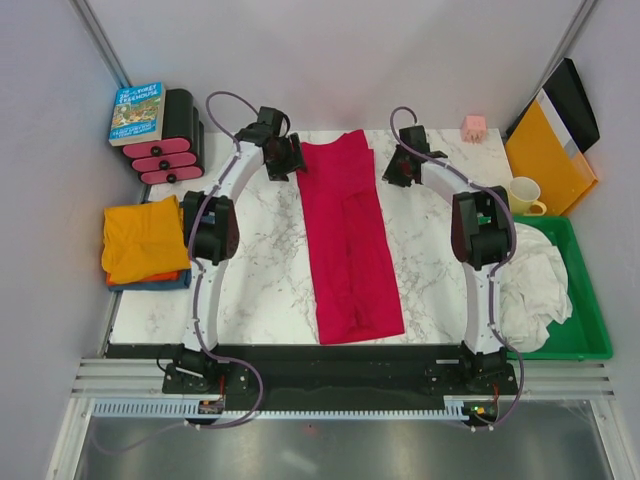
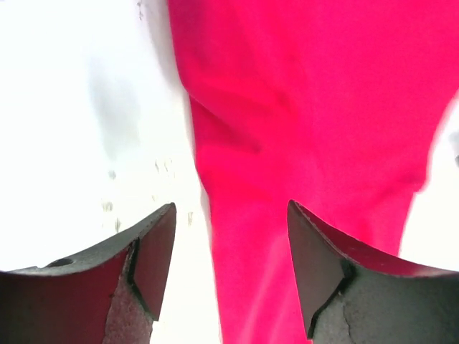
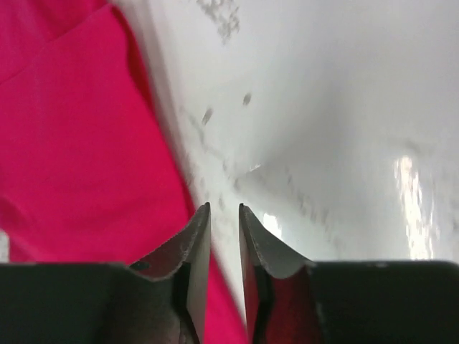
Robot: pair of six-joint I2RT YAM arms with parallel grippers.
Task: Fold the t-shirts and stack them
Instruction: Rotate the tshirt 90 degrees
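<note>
A crimson red t-shirt lies on the marble table, folded lengthwise into a long strip that runs from the far edge to the near edge. My left gripper hovers at the strip's far left corner. It is open and empty, and the red t-shirt's left edge runs beneath the left gripper. My right gripper is at the far right corner, just off the cloth. In the right wrist view the red t-shirt lies to the left, and the right gripper has its jaws slightly apart over bare marble. A folded orange t-shirt rests on a dark blue t-shirt at the table's left edge.
A book and black-and-pink rolls stand at the back left. At the back right are a pink cube, a cream mug and an orange-yellow folder. A green bin with white cloth sits at the right.
</note>
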